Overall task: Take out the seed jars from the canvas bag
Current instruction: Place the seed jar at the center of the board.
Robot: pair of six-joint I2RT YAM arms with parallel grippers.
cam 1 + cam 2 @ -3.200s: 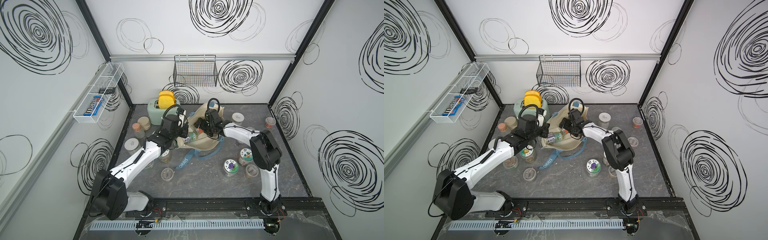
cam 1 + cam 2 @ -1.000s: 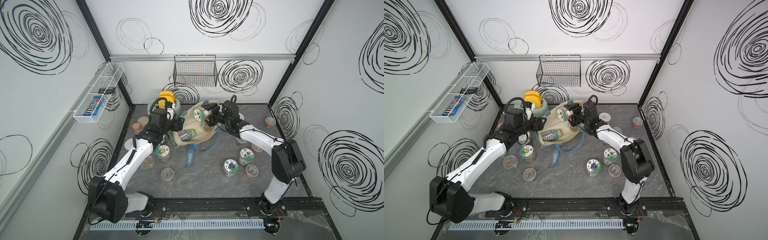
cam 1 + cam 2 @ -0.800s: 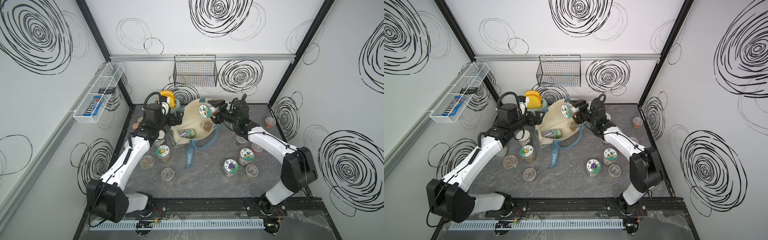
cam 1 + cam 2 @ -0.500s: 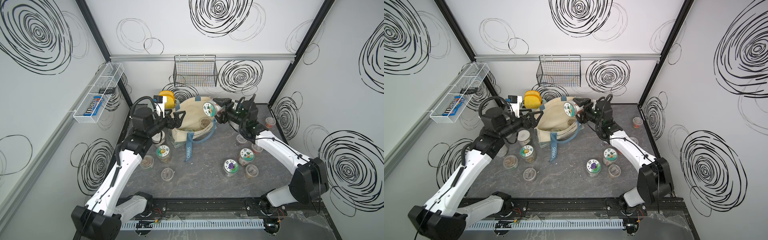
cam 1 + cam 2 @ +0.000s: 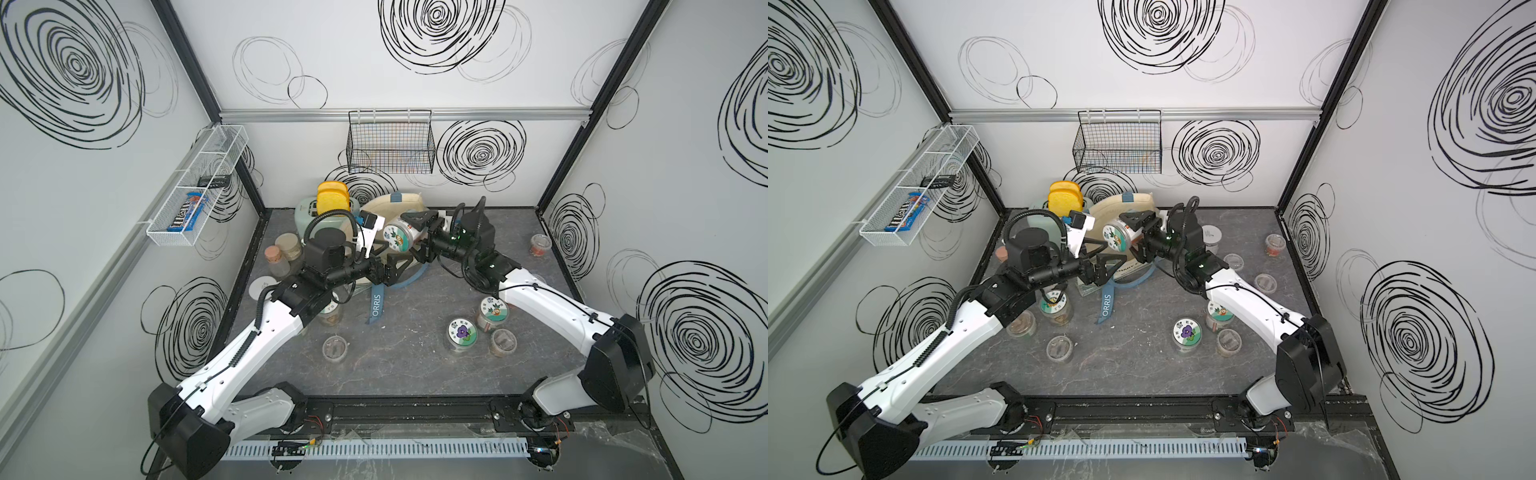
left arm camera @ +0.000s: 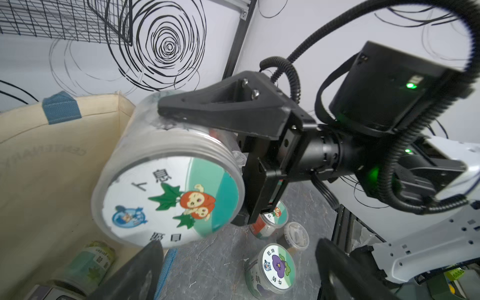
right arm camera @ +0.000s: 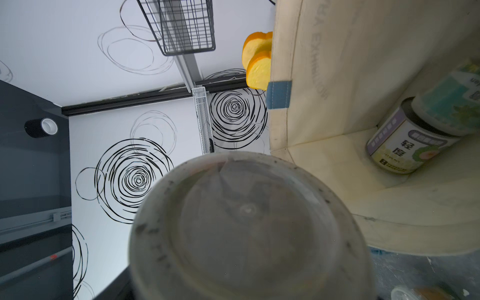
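By canvas bag (image 5: pixel 409 203), jar (image 5: pixel 397 239) sideways, lid (image 6: pixel 171 200) facing left pincer (image 5: pixel 399 266)

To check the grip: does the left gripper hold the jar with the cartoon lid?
No, in the left wrist view the right gripper clamps the cartoon-lid jar, while the left gripper stands open and empty.

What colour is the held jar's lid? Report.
Round clear jar's lid: white-green, orange cartoon; left wrist view.

Robot lab test cell, white walls (image 5: pixel 353 62) with scribbled black spirals, black frame posts (image 5: pixel 188 62); grey tabletop (image 5: pixel 407 365)
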